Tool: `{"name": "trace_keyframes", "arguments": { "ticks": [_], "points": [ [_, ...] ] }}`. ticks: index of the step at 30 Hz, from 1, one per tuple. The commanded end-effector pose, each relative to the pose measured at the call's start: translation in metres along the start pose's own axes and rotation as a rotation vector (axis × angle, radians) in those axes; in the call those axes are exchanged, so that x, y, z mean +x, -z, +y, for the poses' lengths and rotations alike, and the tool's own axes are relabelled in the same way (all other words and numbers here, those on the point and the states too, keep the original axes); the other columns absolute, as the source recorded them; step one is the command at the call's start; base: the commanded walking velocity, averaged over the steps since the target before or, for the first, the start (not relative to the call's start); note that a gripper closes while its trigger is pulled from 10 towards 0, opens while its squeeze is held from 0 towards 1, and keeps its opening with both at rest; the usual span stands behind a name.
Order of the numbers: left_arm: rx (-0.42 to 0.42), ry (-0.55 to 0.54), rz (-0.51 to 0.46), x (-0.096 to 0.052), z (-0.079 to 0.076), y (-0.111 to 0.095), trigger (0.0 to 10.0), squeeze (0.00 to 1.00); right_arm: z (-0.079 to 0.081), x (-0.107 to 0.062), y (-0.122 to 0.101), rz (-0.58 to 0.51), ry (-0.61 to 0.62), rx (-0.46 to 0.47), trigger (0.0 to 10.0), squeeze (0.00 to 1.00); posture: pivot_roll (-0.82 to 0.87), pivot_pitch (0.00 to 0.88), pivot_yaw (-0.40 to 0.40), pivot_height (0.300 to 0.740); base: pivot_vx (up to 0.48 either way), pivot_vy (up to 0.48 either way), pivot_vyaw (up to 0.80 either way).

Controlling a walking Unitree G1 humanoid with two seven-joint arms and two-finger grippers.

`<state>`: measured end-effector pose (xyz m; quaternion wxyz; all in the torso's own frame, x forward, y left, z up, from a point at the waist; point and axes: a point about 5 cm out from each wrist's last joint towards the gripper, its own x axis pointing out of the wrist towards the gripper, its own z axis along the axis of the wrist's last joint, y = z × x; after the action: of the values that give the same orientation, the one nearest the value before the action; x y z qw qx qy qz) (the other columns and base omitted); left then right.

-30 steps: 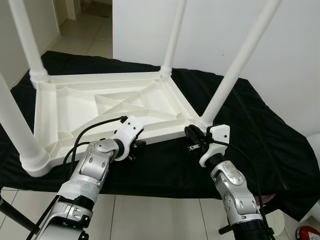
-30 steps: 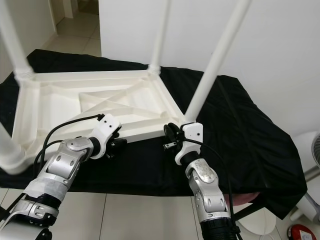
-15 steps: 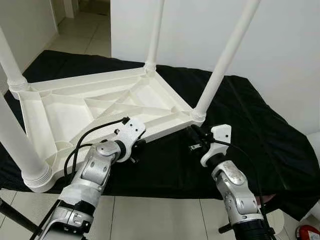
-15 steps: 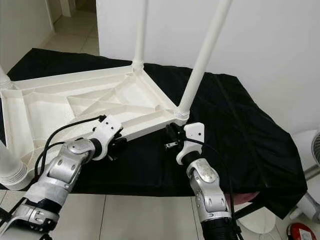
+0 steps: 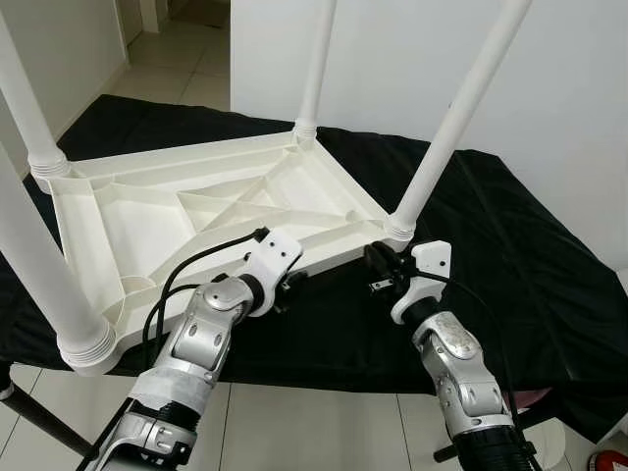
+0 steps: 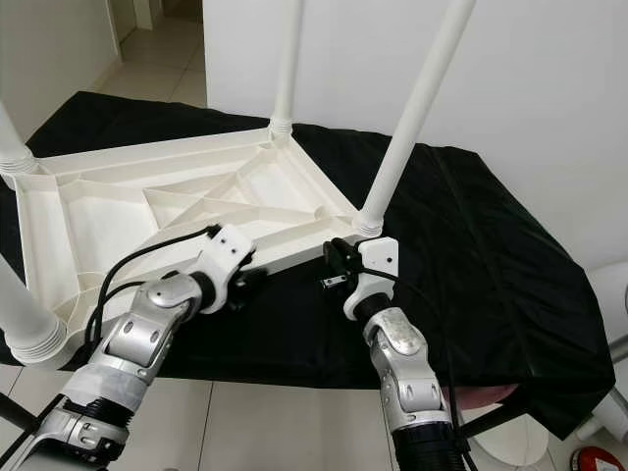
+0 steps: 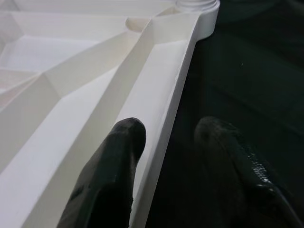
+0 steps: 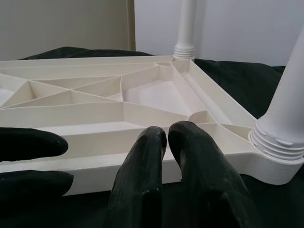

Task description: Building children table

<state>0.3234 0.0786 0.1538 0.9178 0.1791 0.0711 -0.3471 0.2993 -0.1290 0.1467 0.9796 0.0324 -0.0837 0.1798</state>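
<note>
On the black cloth (image 5: 510, 245) lies the inverted table (image 5: 196, 211), swung slightly counterclockwise since earlier. Left gripper (image 5: 292, 285) straddles its rim, fingers parted; right gripper (image 5: 378, 267), pinched empty, sits at 5 o'clock.

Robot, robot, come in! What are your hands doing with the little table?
Left gripper fingers straddling table rim. Right gripper shut, beside near corner leg. Table upside down on black cloth, four legs up. Nothing blocking.

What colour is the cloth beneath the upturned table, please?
Black cloth, clearest in the left eye view.
</note>
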Motion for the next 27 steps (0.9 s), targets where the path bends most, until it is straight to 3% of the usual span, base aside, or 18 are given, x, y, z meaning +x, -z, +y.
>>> {"name": "trace_keyframes", "arguments": {
  "ticks": [1,2,3,8,10,17,24,27],
  "points": [
    [0.017,-0.018,-0.010,0.001,0.000,-0.004,10.0,1.00,-0.005,-0.002,0.002,0.008,0.021,-0.011,10.0,0.00,0.02,0.000,-0.123,0.740,0.000,0.000,0.00],
    [0.017,-0.018,-0.010,0.001,0.000,-0.004,10.0,1.00,-0.005,-0.002,0.002,0.008,0.021,-0.011,10.0,0.00,0.02,0.000,-0.123,0.740,0.000,0.000,0.00],
    [0.009,-0.011,-0.015,0.000,0.000,-0.005,10.0,0.00,-0.005,-0.002,0.002,0.007,0.021,-0.011,10.0,0.00,0.02,0.000,-0.121,0.740,0.000,0.000,0.00],
    [0.007,0.016,0.007,-0.010,0.003,-0.002,10.0,0.00,-0.005,-0.002,0.003,0.007,0.022,-0.009,10.0,0.00,0.02,0.000,-0.121,0.740,0.000,0.000,0.00],
    [0.026,-0.035,0.067,-0.020,0.012,0.006,10.0,0.00,-0.005,-0.002,0.003,0.007,0.019,-0.008,10.0,0.00,0.03,0.000,-0.127,0.740,0.000,0.000,0.00],
    [0.024,-0.063,0.177,-0.034,0.021,0.020,10.0,0.00,-0.004,0.000,0.003,0.009,0.015,-0.007,10.0,0.00,0.04,0.000,-0.133,0.740,0.000,0.000,0.00],
    [0.066,-0.012,0.204,-0.050,0.019,0.025,10.0,0.00,-0.004,0.002,0.003,0.011,0.005,-0.008,10.0,0.00,0.05,0.000,-0.143,0.740,0.000,0.000,0.00],
    [0.047,0.007,0.196,-0.054,0.019,0.023,10.0,0.00,-0.004,0.002,0.003,0.012,0.003,-0.008,10.0,0.00,0.05,0.000,-0.147,0.740,0.000,0.000,0.00]
  ]
}}
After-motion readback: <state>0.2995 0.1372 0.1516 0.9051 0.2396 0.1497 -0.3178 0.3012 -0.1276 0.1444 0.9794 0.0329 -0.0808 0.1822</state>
